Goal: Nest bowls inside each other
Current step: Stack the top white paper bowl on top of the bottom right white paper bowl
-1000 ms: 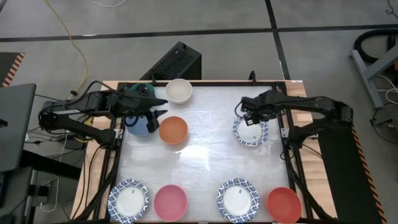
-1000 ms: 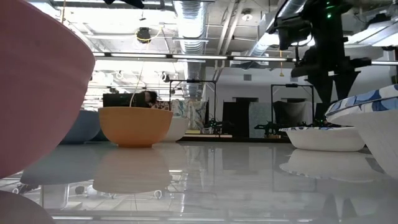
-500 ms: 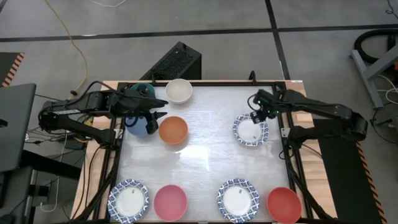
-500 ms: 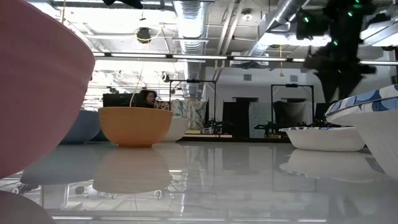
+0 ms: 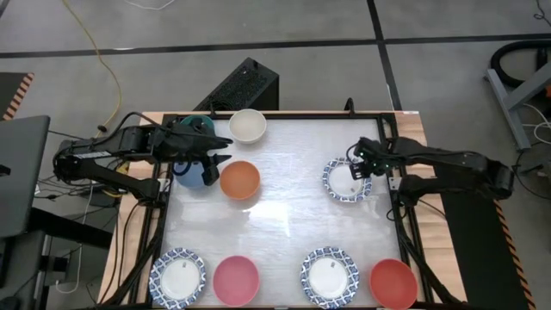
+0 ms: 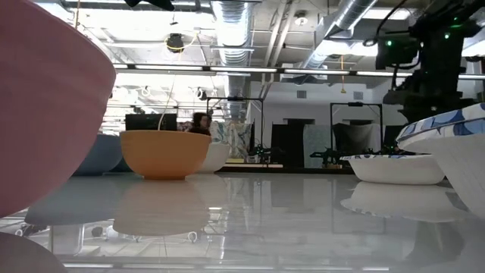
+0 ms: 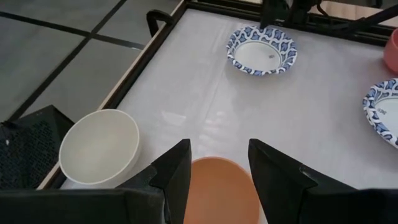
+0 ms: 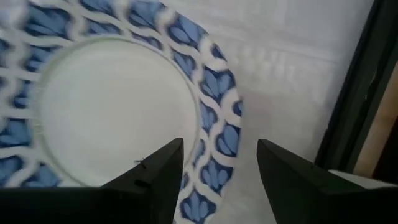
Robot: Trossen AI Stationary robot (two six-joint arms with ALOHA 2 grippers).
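The right gripper (image 5: pixel 362 165), open, hovers over a patterned bowl's (image 5: pixel 346 182) rim near the table's (image 5: pixel 293 215) right edge; the left gripper (image 5: pixel 221 148), open, waits above the orange bowl (image 5: pixel 239 180).

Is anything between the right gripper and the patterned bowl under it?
Nothing visible. The right gripper hangs open right over the patterned bowl, at its rim on the table's right side; the right wrist view shows only that rim between its fingers.

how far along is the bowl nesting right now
Barely started: every bowl in view sits alone except perhaps the teal bowl and blue bowl, half hidden under the left gripper. The open right gripper is over the patterned bowl's rim. The orange bowl and the rest remain.
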